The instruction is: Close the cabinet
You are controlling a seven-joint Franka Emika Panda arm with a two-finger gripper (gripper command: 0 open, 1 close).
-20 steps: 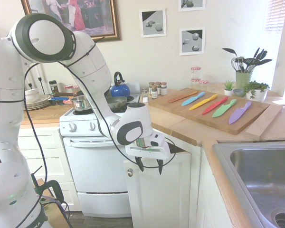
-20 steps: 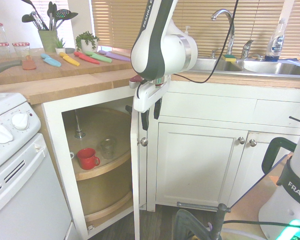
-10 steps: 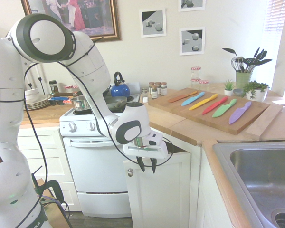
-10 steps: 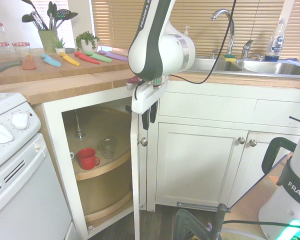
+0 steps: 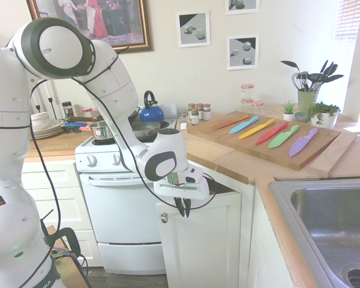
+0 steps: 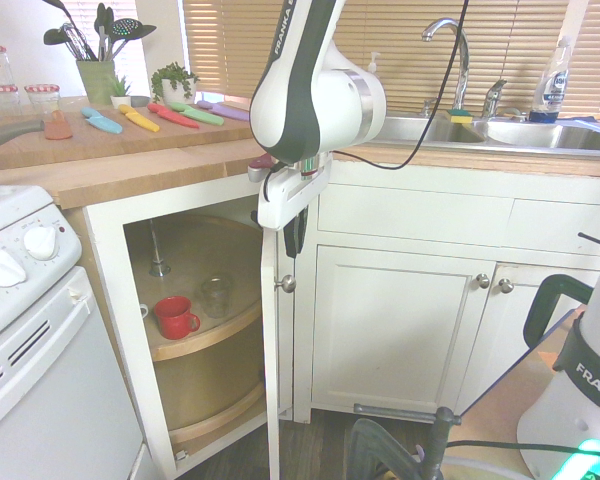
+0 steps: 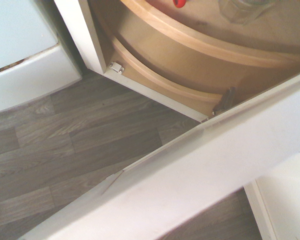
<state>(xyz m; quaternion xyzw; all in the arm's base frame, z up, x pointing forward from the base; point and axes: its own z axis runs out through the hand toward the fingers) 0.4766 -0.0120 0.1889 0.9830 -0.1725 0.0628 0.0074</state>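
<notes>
Facing the open cabinet, only two views show shelves; pincer seemingly nearly pressed together.

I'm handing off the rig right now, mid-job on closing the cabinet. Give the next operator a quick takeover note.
Gripper: points down at the top edge of the white recessed-panel cabinet door, fingers nearly together; contact with the edge unclear.
Cabinet: door stands wide open, small round silver knob facing out. Inside, a red mug and a clear glass sit on the round wooden shelf.
Done: arm positioned at the door.
Left: swing the door shut.
</notes>
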